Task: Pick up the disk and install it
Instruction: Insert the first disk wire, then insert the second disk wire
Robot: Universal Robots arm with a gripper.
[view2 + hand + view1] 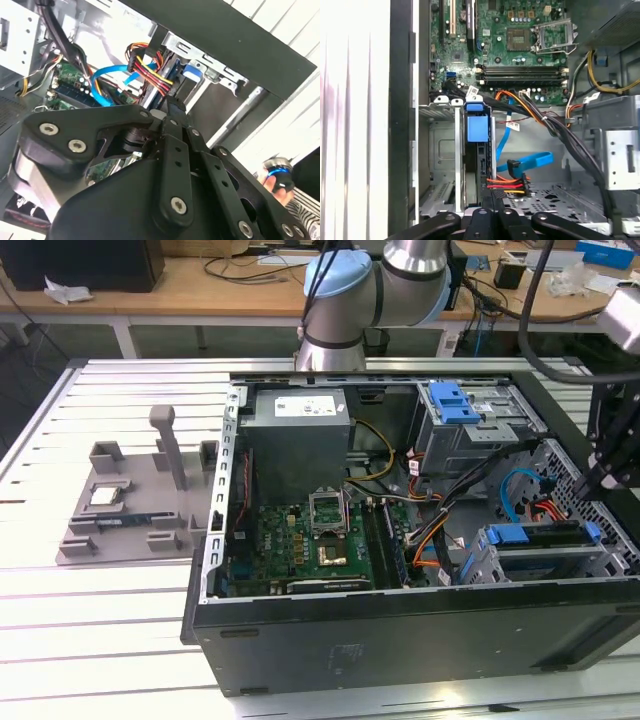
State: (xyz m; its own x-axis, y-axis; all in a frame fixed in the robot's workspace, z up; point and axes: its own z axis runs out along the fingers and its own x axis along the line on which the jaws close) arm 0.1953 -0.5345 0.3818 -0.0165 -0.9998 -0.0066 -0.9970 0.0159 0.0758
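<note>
The disk [545, 536] lies in the lower drive cage [520, 568] at the near right corner of the open computer case, with its blue bracket showing at both ends. In the first wrist view the disk [480, 165] stands edge-on in the cage, blue tab [476, 127] at its far end. My gripper [590, 492] hangs shut just over the disk's end at the exterior view's right. Its fingertips are pressed together in both wrist views [171, 106] [492, 200]. Whether they touch the disk I cannot tell.
Blue data cable [530, 162] and red-yellow power wires [505, 185] lie right beside the cage. An upper drive bay with a bare blue clip [452, 400], the power supply [300, 445] and the motherboard [300, 550] fill the case. A grey fixture [120, 510] holds a chip.
</note>
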